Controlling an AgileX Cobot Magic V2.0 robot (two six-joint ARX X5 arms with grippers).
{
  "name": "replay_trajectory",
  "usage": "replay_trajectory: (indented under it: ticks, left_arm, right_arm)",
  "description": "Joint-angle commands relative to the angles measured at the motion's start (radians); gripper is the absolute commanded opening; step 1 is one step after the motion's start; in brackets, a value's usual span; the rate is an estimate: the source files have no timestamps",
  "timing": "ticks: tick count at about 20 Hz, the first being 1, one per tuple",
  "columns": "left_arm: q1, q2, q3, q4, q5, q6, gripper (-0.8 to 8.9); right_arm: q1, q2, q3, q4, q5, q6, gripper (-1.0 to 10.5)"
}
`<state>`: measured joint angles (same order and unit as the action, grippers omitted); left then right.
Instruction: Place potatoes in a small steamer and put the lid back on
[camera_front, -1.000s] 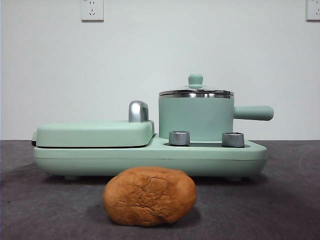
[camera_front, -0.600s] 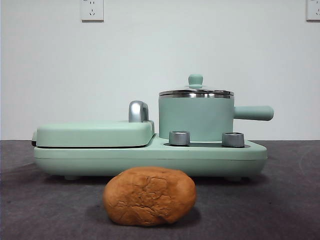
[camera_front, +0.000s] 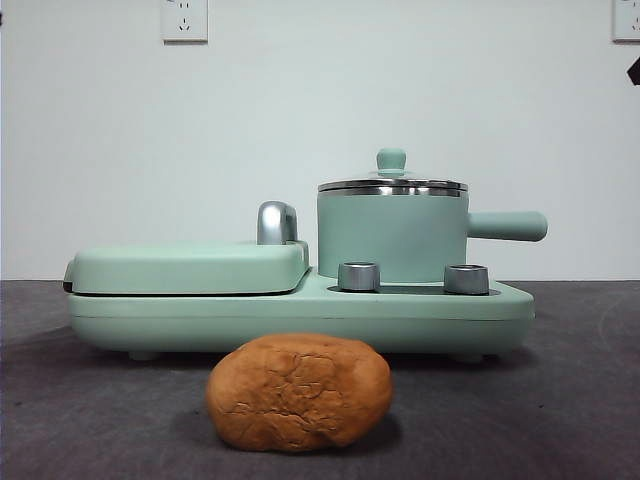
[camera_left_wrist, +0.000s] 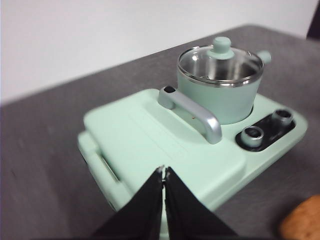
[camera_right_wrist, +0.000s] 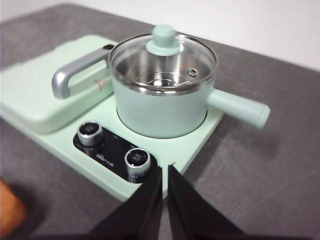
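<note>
Potato (camera_front: 299, 392) lies nearest on the tabletop (camera_front: 560, 400), untouched, well short of both pincers. Beyond it, lid (camera_right_wrist: 163, 56) is seated on the small steamer (camera_right_wrist: 160, 107). Right pincer (camera_right_wrist: 164, 172), pressed together, is held above and short of the pot; spreading is needed first, then the knob (camera_right_wrist: 163, 39) is best taken squarely and lifted straight. Left pincer (camera_left_wrist: 163, 172) is likewise pressed together, high up and short of the griddle cover (camera_left_wrist: 150, 140).

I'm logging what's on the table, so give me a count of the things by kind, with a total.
Potato: 1
Small steamer pot: 1
Glass lid, on the pot: 1
Mint-green cooker base with flat griddle cover: 1
Control knobs: 2
Total: 6
</note>
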<state>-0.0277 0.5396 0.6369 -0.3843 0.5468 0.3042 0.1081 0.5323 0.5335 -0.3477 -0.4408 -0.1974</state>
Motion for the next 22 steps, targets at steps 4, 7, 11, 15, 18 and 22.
replay_trajectory:
  ticks: [4,7,11,15,18,22]
  left_arm:
    - [-0.014,0.022,0.030,0.018,0.006,0.128,0.41]
    - [-0.021,0.022,0.030,0.018,0.005,0.107,2.47]
    - [-0.033,0.022,0.030,0.019,0.005,0.068,3.11]
    - [-0.057,0.038,0.030,0.053,0.001,-0.011,3.08]
    - [-0.084,0.073,0.030,0.110,0.000,-0.068,3.08]
    - [-0.129,0.149,0.032,0.194,-0.001,-0.090,3.08]
  right_arm:
    - [0.010,0.009,0.017,0.011,0.003,-0.238,0.2]
    - [0.010,0.008,0.017,0.014,0.003,-0.237,0.9]
    - [0.010,0.008,0.017,0.018,0.003,-0.236,2.6]
    - [0.010,0.008,0.017,0.067,0.010,-0.182,2.7]
    - [0.010,0.010,0.022,0.102,0.034,-0.108,2.7]
    - [0.010,0.020,0.031,0.116,0.056,-0.046,2.7]
